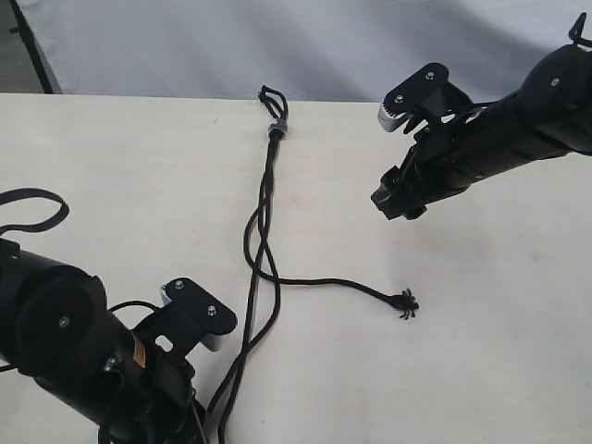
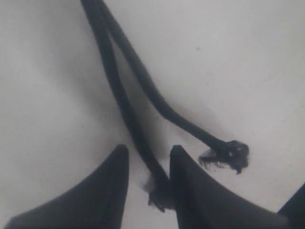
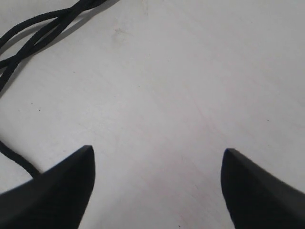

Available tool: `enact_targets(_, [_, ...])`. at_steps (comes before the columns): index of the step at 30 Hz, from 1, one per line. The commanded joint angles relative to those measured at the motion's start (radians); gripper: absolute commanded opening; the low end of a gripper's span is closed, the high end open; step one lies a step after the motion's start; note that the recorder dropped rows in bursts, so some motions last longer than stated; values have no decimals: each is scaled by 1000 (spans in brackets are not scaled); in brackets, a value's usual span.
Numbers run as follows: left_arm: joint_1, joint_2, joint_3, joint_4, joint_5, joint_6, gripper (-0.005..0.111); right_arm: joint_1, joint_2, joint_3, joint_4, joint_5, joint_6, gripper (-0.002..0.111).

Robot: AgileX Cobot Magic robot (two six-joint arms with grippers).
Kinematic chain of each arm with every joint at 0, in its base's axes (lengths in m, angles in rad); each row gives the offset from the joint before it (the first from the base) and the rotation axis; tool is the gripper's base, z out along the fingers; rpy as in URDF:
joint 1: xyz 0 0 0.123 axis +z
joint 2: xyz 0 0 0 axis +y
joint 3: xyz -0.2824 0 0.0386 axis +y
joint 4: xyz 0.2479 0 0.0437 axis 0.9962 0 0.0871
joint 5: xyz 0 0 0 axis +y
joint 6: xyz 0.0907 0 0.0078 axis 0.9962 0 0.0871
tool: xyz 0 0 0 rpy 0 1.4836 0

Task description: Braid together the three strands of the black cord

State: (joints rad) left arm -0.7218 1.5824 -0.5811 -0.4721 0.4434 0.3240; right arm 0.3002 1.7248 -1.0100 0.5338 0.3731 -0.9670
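Progress is slight: the black cord (image 1: 269,162) lies lengthwise on the table (image 1: 111,176), with its short loop (image 1: 271,95) and grey band (image 1: 276,128) at the far end, near the table's back edge. Below the band the three strands (image 1: 263,217) make only a few loose crossings before they part. One strand veers off toward the right side and ends in a frayed tip (image 1: 404,302) on bare surface; the other two run on to the near side, where the left gripper (image 2: 147,153) is. I judge the braid barely begun, with nearly the whole length left to plait and nothing pulled tight. In the left wrist view the left gripper's jaws are narrowly parted and straddle one strand close to its end. The gap looks wider than the strand, so it seems not clamped, and a second strand's frayed end (image 2: 228,155) lies just beside. The right gripper (image 3: 157,150) is wide open and empty above bare table, with the crossed strands off to one side. Room is generous: bare table spreads on both sides of the cord, and the right arm appears to have a free path to the stray strand. The near ends lie close to the exterior view's lower border, partly hidden by the left arm.
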Motion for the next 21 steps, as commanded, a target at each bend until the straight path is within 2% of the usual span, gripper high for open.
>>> enact_targets(1, [0, 1, 32, 9, -61, 20, 30, -7, -7, 1, 6, 1, 2, 70])
enact_targets(8, [0, 1, 38, 25, -82, 20, 30, -7, -7, 1, 18, 1, 2, 70])
enact_targets(14, [0, 1, 38, -78, -72, 57, 30, -7, -7, 1, 18, 1, 2, 70])
enact_targets(21, [0, 42, 38, -73, -116, 79, 30, -7, -7, 1, 18, 6, 2, 70])
